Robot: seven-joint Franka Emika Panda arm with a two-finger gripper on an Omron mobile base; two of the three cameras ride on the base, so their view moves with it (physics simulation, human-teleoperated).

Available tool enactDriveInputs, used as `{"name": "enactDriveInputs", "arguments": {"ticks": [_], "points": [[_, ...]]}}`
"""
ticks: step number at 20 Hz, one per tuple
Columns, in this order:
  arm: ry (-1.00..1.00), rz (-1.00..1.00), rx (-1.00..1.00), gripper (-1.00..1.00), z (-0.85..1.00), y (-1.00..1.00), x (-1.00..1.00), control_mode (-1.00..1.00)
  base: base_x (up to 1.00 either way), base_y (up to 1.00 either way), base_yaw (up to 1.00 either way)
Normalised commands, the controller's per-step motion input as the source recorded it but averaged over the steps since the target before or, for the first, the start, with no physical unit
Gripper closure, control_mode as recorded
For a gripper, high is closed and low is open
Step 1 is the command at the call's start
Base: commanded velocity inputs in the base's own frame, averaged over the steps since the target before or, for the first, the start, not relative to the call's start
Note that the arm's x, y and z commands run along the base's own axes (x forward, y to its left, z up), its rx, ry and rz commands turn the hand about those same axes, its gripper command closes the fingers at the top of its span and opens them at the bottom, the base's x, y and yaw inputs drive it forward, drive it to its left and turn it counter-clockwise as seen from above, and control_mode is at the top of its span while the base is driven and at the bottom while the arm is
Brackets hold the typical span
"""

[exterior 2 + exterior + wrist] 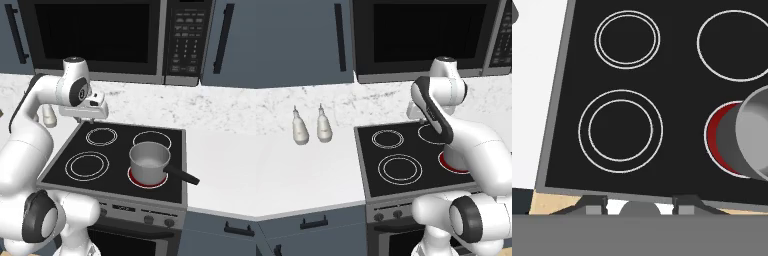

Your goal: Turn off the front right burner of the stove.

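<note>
The stove (75, 150) fills the middle of the right base view, its black glass top marked with four circles and a steel strip of small knobs (148, 219) along its front edge near the bottom of the frame. The front right burner (133, 178) glows red at centre-right of that view, mostly covered by a grey pot (148, 161) whose dark handle sticks out toward the right. In the hand view the same red glow sits at the right edge, half under the pot; in the left base view only a red sliver shows beside the arm at right of centre.

The gripper (91, 118) hangs at the left of the right base view, high over the back left ring (101, 136), well apart from the knobs. The hand points straight down, which is why its camera takes in the cooktop from above. Its finger tips (595, 206) stand apart at the bottom of the hand view with nothing between them, so the jaws are spread and empty.

The burner is still lit, so the task looks barely begun. The arm probably needs to come down and forward to the front strip, most likely to a knob toward its right end.
</note>
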Motion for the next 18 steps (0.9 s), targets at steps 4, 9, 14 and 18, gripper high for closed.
{"name": "enactDriveInputs", "arguments": {"ticks": [4,9,14,18], "points": [[0.0,0.0,0.0,-1.0,0.0,0.0,0.0,1.0,0.0,0.0,0.0],[0.0,0.0,0.0,-1.0,0.0,0.0,0.0,1.0,0.0,0.0,0.0],[0.0,0.0,0.0,-1.0,0.0,0.0,0.0,1.0,-0.03,0.0,0.0],[0.0,0.0,0.0,-1.0,0.0,0.0,0.0,1.0,-0.26,0.0,0.0]]}}
